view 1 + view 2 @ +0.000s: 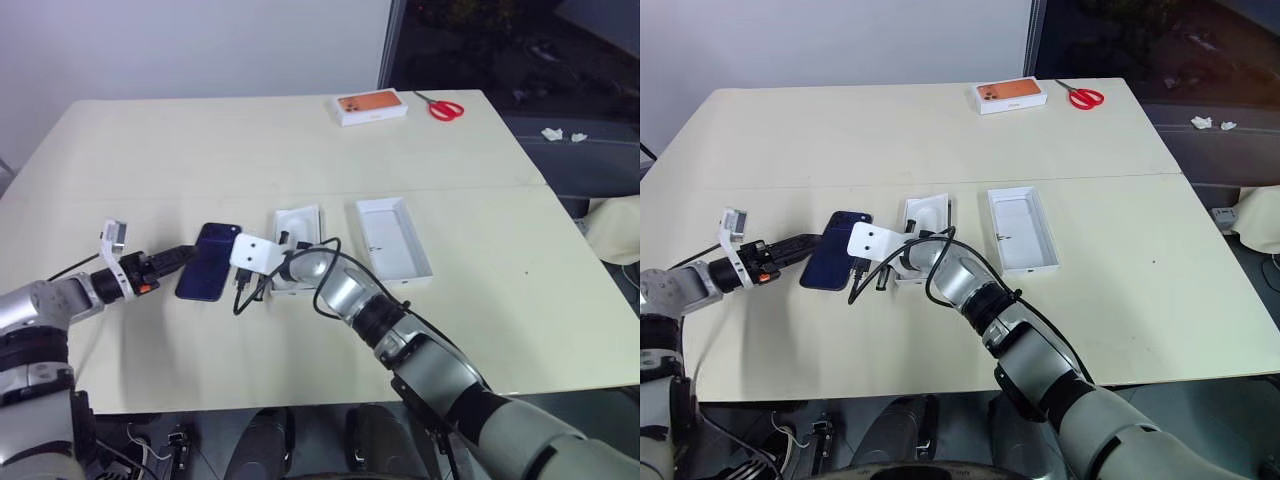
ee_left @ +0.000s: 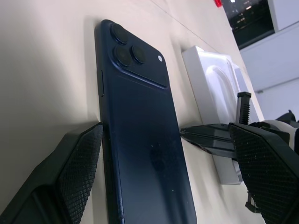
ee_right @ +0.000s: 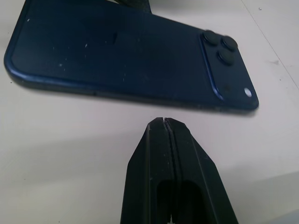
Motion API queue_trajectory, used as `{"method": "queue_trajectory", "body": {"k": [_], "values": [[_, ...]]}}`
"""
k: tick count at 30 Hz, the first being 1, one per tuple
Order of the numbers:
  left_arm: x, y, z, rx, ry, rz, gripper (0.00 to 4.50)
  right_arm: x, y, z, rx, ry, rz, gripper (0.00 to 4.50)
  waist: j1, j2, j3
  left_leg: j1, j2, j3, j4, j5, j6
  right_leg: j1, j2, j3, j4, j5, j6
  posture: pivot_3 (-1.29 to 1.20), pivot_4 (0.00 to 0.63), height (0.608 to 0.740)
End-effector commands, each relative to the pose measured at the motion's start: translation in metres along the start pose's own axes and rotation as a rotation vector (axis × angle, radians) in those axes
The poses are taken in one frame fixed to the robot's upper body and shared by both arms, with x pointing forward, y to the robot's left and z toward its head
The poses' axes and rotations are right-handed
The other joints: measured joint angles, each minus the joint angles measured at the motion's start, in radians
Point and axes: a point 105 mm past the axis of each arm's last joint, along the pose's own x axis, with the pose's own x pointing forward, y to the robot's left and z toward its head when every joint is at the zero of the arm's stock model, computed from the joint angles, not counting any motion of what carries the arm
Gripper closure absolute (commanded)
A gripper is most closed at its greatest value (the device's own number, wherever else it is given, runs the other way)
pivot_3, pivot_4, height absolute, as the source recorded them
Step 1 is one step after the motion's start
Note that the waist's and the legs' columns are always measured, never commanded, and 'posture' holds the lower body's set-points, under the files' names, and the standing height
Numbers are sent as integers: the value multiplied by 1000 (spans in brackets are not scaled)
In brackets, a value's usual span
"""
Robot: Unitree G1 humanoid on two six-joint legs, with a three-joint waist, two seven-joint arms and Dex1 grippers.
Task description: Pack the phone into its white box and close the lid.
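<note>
The left tool gapes astride the phone; the right tool, pinched together, points at its long edge across bare tabletop.

Phone, white box and lid on the cream tabletop
The dark navy phone lies flat, back up, its camera bump at the far corner. Just right of it sits a white tray with an oval recess, partly covered. Further right the open white tray rests hollow side up
</note>
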Motion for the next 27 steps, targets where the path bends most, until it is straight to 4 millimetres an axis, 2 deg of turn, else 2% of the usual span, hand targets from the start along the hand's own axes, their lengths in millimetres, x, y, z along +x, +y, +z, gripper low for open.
{"method": "queue_trajectory", "body": {"k": [1,11,21,25,27], "values": [[9,1,-25,-72,77,-7,30,3,1,12,-35,-16,10,4500,0,0,0,0,0,0,0,0,0,0,0,0,0,0,0,0,150,740],[17,-10,-42,-116,87,-51,30,-2,3,22,-61,-20,67,4500,-2,1,-1,1,0,0,0,0,1,0,0,0,0,0,0,0,150,740],[17,-26,-25,-211,16,-130,30,-2,12,19,-75,6,98,4500,-4,0,-1,1,0,0,0,0,1,0,0,0,0,0,0,0,150,740],[14,-28,-29,-247,47,-123,30,-2,8,19,-69,4,89,4500,-6,0,-1,1,0,0,0,0,0,0,0,0,0,0,0,0,150,740],[14,-23,-36,-212,97,-58,30,-3,7,19,-66,5,85,4500,-6,0,-1,1,0,0,0,0,0,0,0,0,0,0,0,0,150,740]]}}
